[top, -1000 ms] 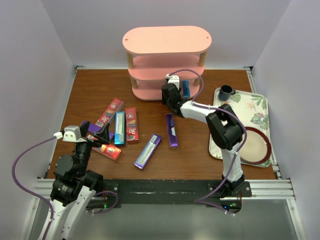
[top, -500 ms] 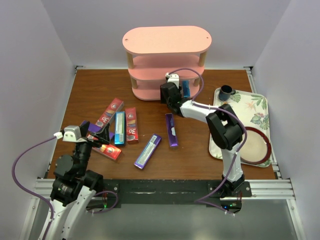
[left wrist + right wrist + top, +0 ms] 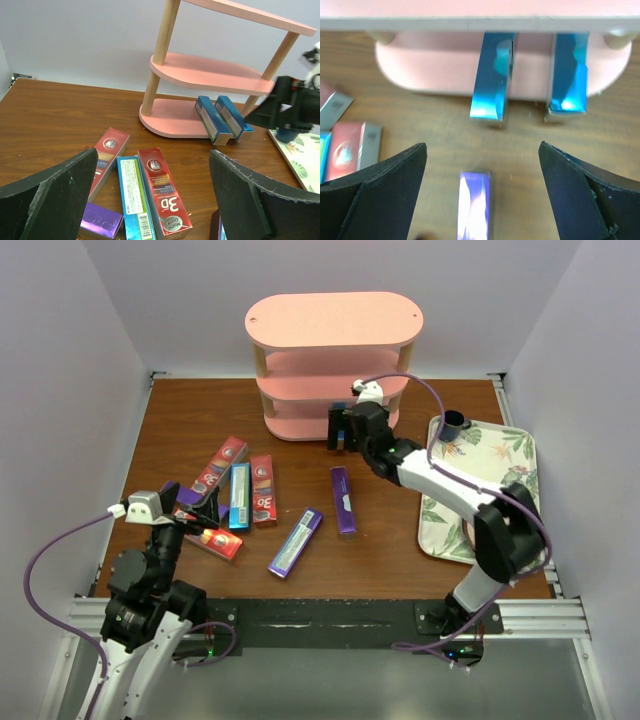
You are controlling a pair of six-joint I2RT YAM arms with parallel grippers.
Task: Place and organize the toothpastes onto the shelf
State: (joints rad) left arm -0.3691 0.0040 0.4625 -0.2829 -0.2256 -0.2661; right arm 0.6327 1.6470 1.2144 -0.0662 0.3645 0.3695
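Overhanging shelf rim, two blue toothpastes

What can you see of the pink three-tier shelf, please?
The pink three-tier shelf stands upright at the back of the brown wooden table. Three matte oval boards are joined by pale round wooden posts. The top tier is bare; two shiny blue cartons lie side by side on the bottom tier, their near ends jutting past its edge.

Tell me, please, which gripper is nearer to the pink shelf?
Right. The right gripper hangs open just in front of the bottom tier of the shelf; the left gripper is far back over the loose cartons.
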